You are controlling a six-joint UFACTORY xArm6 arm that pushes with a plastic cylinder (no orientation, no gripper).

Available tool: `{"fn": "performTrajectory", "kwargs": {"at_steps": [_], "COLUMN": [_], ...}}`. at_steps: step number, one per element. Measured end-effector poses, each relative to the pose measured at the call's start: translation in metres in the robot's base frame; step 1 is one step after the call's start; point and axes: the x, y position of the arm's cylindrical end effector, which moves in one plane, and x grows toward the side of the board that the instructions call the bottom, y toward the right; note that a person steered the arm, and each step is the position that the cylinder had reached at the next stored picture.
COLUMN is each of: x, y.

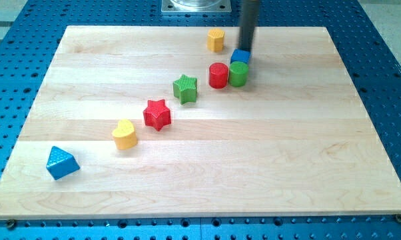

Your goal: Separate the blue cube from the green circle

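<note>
The blue cube (240, 57) sits near the view's top, right of centre, touching the green circle (238, 74) just below it. A red cylinder (218, 75) stands against the green circle's left side. My tip (245, 50) is the end of the dark rod coming down from the view's top. It stands right at the blue cube's top edge, touching or nearly touching it.
A yellow hexagon block (216, 40) lies up and left of the blue cube. A green star (185, 88), a red star (157, 114), a yellow heart (124, 134) and a blue triangle (60, 162) run diagonally toward the view's bottom left. The wooden board (287, 167) lies on a blue perforated table.
</note>
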Motion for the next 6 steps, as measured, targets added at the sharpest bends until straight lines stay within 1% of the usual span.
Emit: {"fn": "performTrajectory", "kwargs": {"at_steps": [1, 2, 3, 4, 6], "x": [0.035, 0.052, 0.056, 0.056, 0.056], "y": [0.009, -0.082, -0.136, -0.121, -0.117]}}
